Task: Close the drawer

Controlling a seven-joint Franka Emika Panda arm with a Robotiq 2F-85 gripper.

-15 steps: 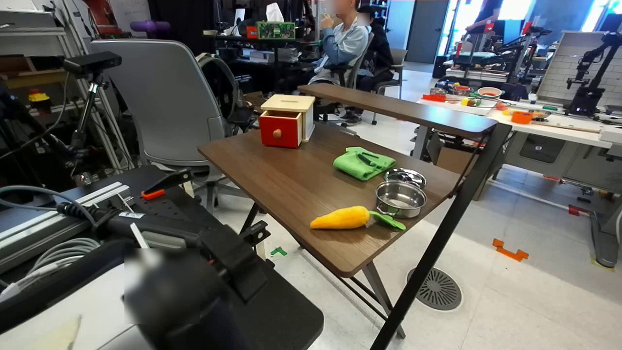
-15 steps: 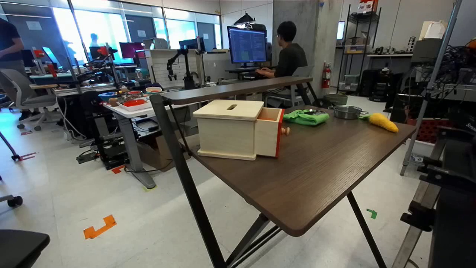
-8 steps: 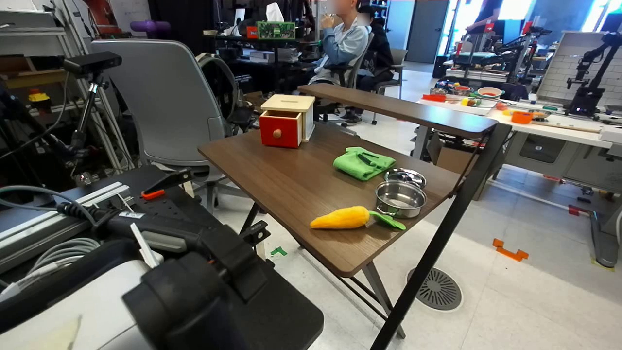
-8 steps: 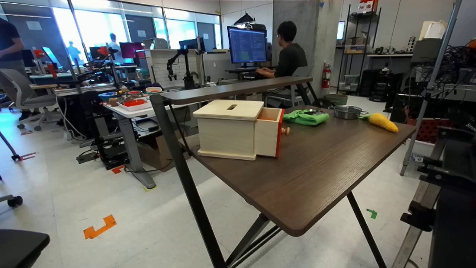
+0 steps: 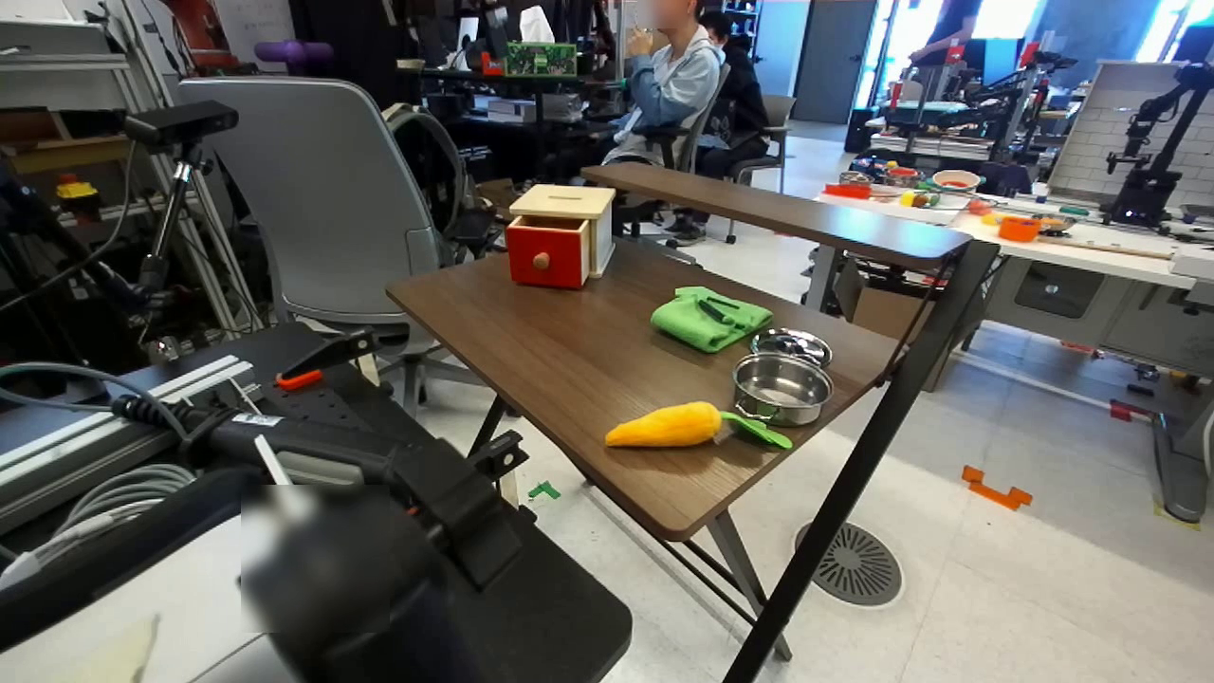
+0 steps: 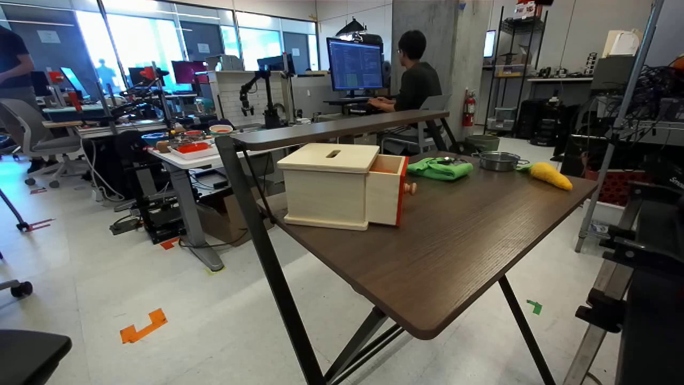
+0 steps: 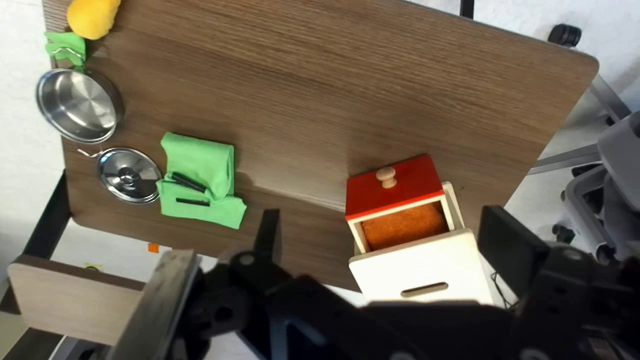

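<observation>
We log a smooth painted drawer front (image 7: 404,185), knob (image 7: 386,177) and box top (image 7: 420,270) in bare wood, a wood-grained desk (image 7: 310,100), glossy metal pot (image 7: 82,106) and lid (image 7: 127,175), soft-looking matt cloth (image 7: 216,176), and matt fingers (image 7: 507,247).

The tool (image 7: 381,222) gapes wide; seen between its jaws, the red drawer (image 7: 392,195) sticks out of its box (image 7: 412,268). On the bench (image 7: 300,100), a green cloth (image 7: 215,181) lies beside a lid (image 7: 128,176), near a pot (image 7: 82,105).

Veg (image 7: 93,18) ptly offscreen, wrist view
</observation>
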